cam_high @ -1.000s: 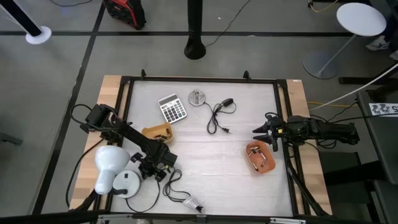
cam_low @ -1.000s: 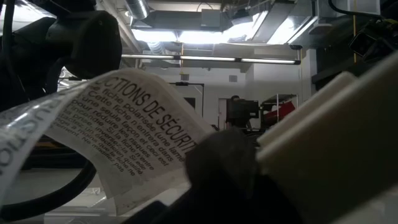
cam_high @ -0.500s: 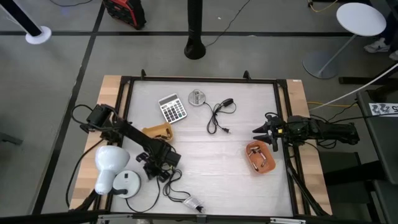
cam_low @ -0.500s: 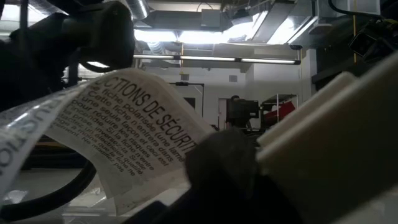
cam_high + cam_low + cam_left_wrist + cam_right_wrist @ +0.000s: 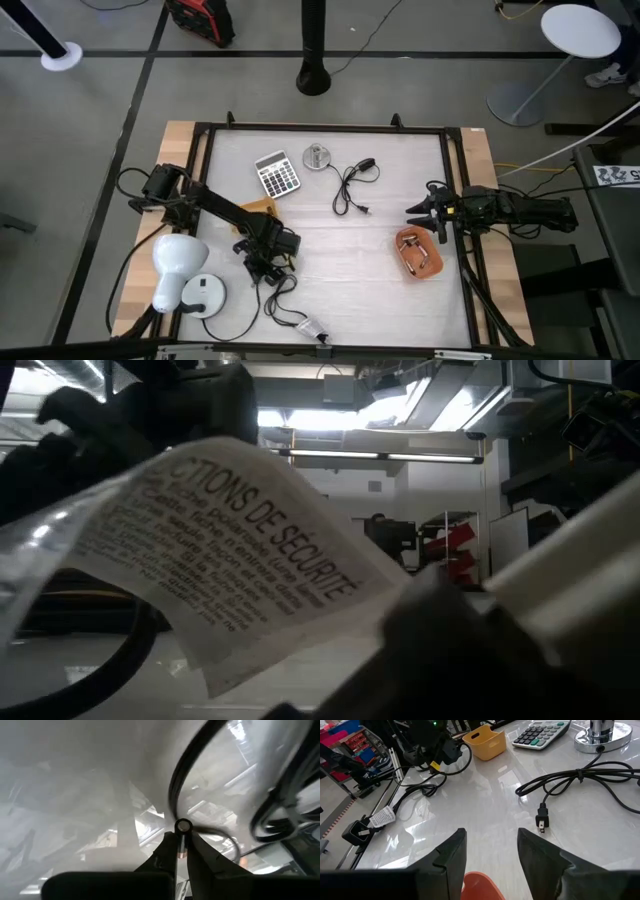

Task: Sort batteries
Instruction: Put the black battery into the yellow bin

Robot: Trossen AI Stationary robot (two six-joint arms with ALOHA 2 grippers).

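The left gripper (image 5: 181, 851) was pinched on 1 battery (image 5: 182, 840), at 7 o'clock on the table (image 5: 330, 250), beside a cable (image 5: 282, 300). Small, rigid and light, with a slick casing, it probably suited a mid-barrel grip. It looked silvery, metal-capped. The right gripper (image 5: 490, 852) waited part open at 3 o'clock.

— What is the table (image 5: 485, 800) surface like?
— Smooth, glossy white; it mirrors the lights. Its side boards (image 5: 490, 155) look like pale bare wood.
— And the battery (image 5: 182, 849) between the left gripper (image 5: 181, 856) fingers?
— A small cylinder with a shiny metal end.
— The bins?
— The yellow bin (image 5: 485, 740) and the orange bin (image 5: 417, 253) both look like smooth plastic.
— Anything else?
— Matt black rubbery power cord (image 5: 580, 776), a polished metal disc-shaped stand (image 5: 601, 734), and a printed paper warning tag (image 5: 225, 550).
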